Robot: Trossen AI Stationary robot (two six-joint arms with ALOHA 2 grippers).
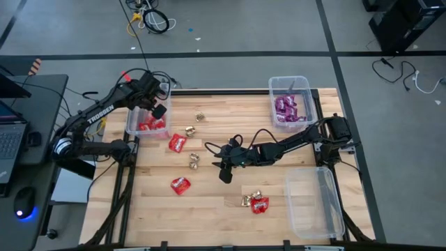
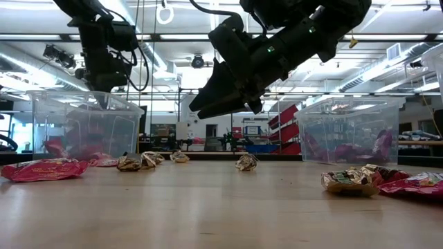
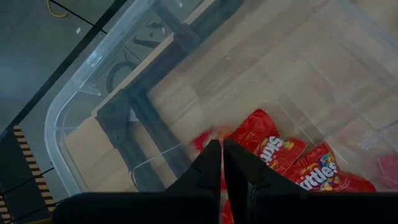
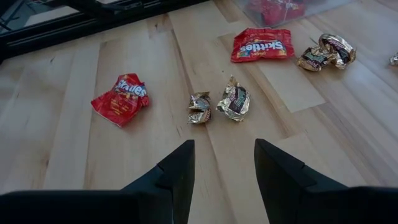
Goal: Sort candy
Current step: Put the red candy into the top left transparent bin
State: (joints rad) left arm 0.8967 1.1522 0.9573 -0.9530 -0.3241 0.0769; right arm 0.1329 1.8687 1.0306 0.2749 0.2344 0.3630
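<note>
Candy lies scattered on the wooden table: red packets (image 1: 178, 143) (image 1: 180, 185) (image 1: 260, 204) and gold foil pieces (image 1: 194, 160) (image 1: 200, 117) (image 1: 249, 199). More red packets (image 3: 292, 165) sit in the far left bin (image 1: 131, 122). Purple packets (image 1: 286, 108) fill the far right bin (image 1: 273, 90). My left gripper (image 1: 159, 110) (image 3: 222, 158) hangs shut over the left bin. My right gripper (image 1: 224, 171) (image 4: 224, 158) hovers open above the table's middle. In the right wrist view, two gold pieces (image 4: 201, 107) (image 4: 234, 101) lie just ahead of its fingers. My left gripper points down into the left bin with its fingers shut. A blurred red patch (image 3: 205, 137) shows right at the fingertips. I cannot tell whether they touch it.
A clear bin (image 1: 291, 199) with nothing visible inside stands at the table's near right. In the right wrist view, red packets (image 4: 121, 96) (image 4: 261, 43) and another gold pair (image 4: 326, 53) lie farther off. A desk with a laptop and mouse stands left of the table.
</note>
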